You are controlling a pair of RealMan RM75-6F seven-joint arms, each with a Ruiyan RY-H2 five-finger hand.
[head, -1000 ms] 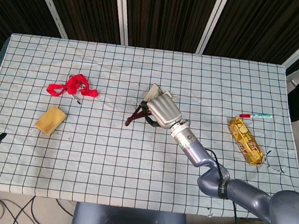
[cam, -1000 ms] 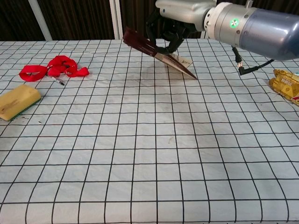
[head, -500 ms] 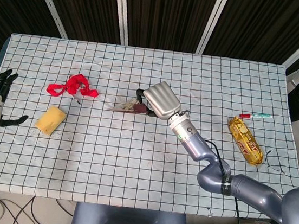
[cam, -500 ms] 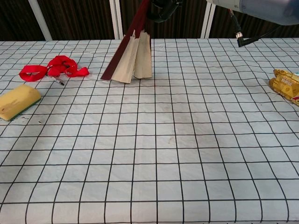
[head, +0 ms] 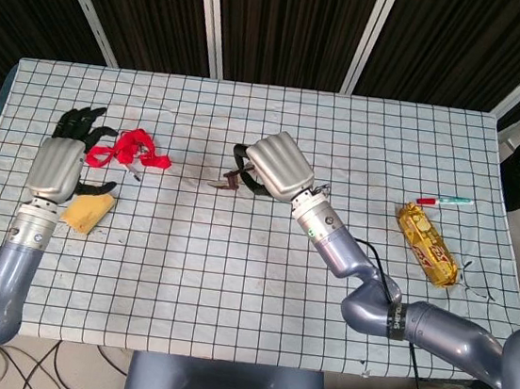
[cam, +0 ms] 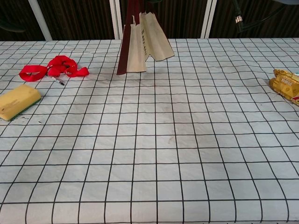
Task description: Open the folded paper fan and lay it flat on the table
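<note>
One paper fan, partly spread, hangs near the upper centre of the chest view, its lower edge clear of the checked table; its top is cut off by the frame edge. In the head view the right hand grips it at frame centre. The left hand, at left, holds nothing, fingers spread above one yellow sponge. Also present: one red lanyard, one gold snack packet, two pens.

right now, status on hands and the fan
Right hand holds fan up, partly open, hanging off the table. Left hand open over sponge. Nothing under the fan.
</note>
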